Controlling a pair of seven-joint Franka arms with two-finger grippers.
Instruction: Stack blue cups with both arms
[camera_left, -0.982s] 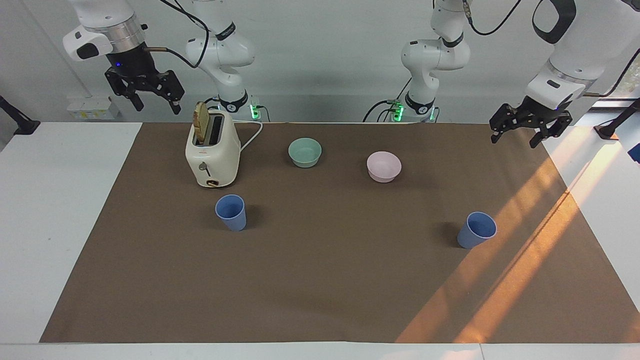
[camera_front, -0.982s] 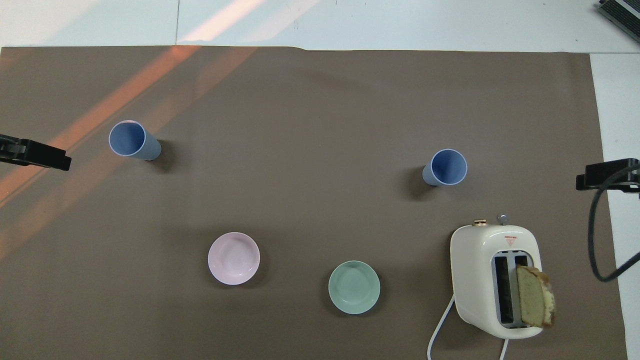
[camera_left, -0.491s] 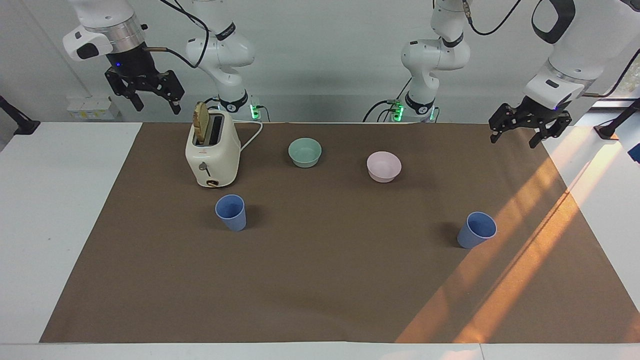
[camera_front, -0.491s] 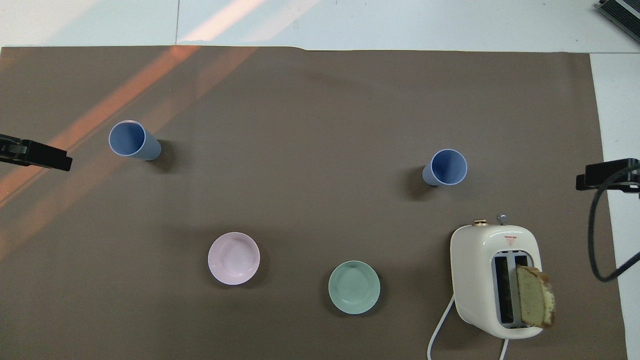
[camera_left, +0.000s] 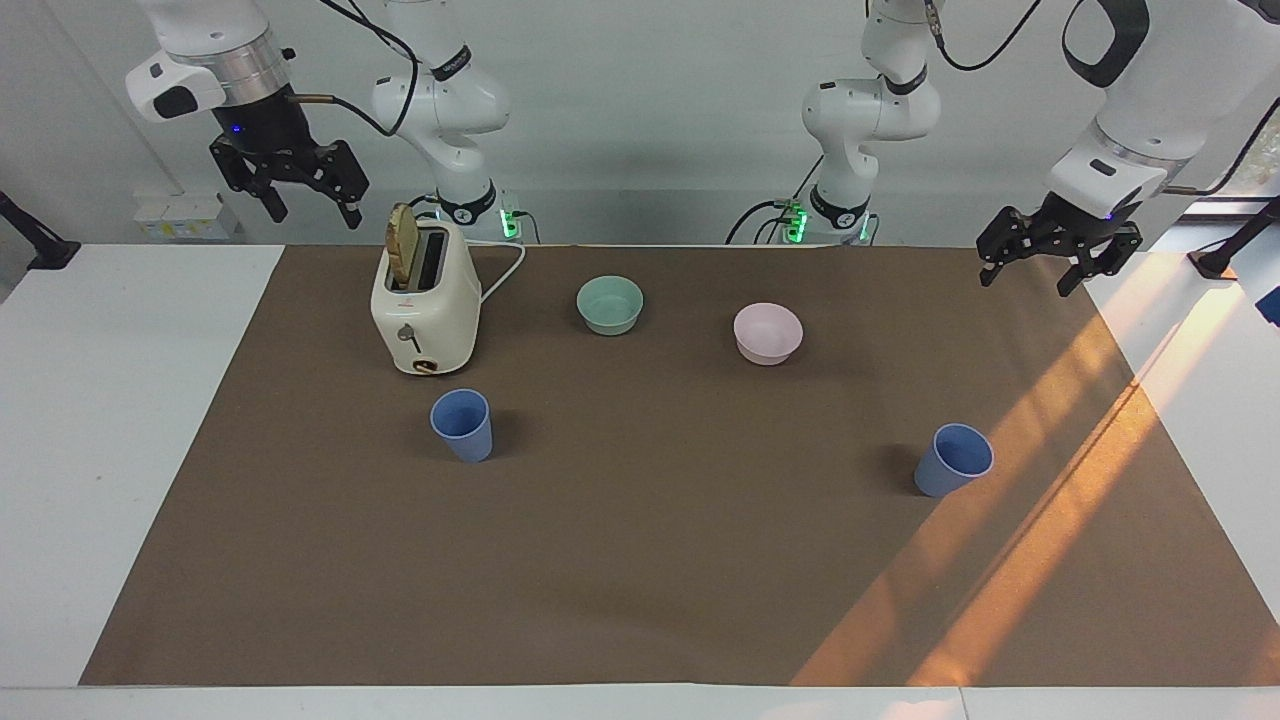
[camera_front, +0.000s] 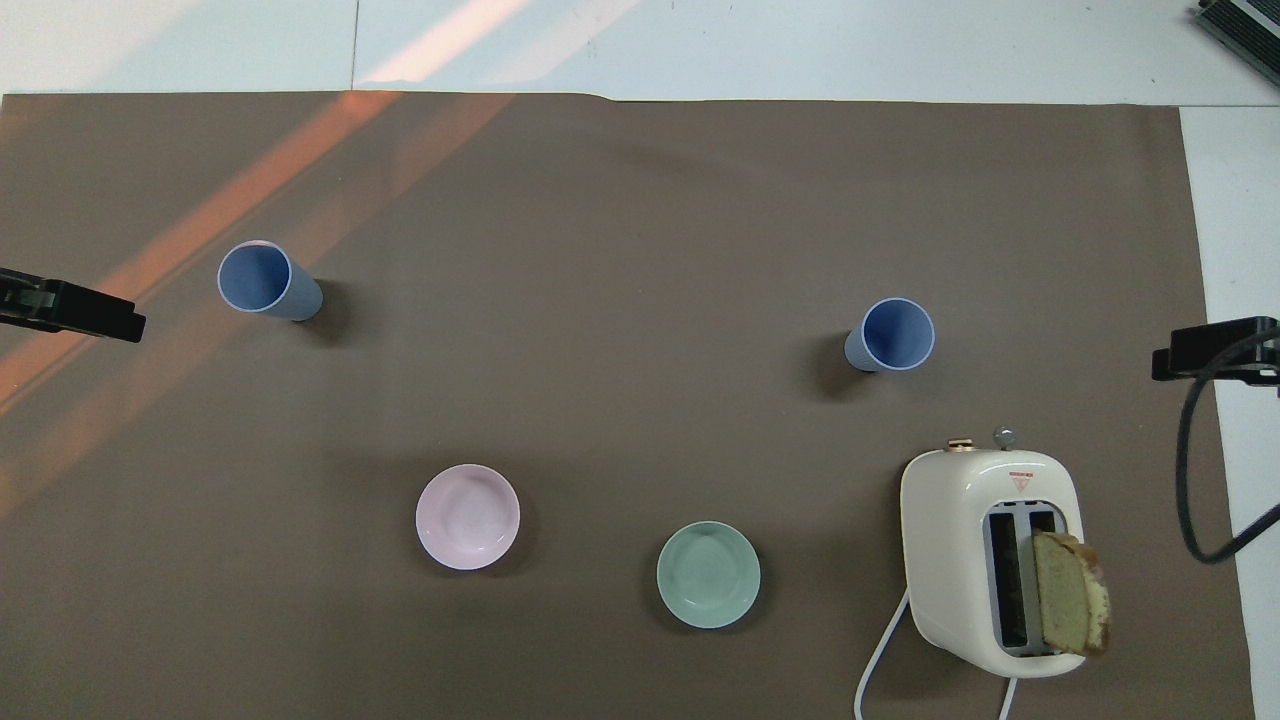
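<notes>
Brown mat, two cups (camera_left: 462, 424) (camera_left: 953, 459) stood apart, unstacked.
Left gripper (camera_left: 1035, 264) and right gripper (camera_left: 309, 200) hung high, jaws spread, empty, cups well below them.

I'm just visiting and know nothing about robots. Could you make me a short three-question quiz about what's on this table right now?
1. True or false: one blue cup already sits inside the other blue cup.
2. Which thing stands nearest the toaster? A) the pink bowl B) the cup at the right arm's end C) the cup at the left arm's end
3. Fill in: the slice of bread stands in a slot of the ____.

Key: 1. False; both stand apart on the brown mat, and the left end effector and right end effector hold nothing. 2. B. 3. toaster.
</notes>
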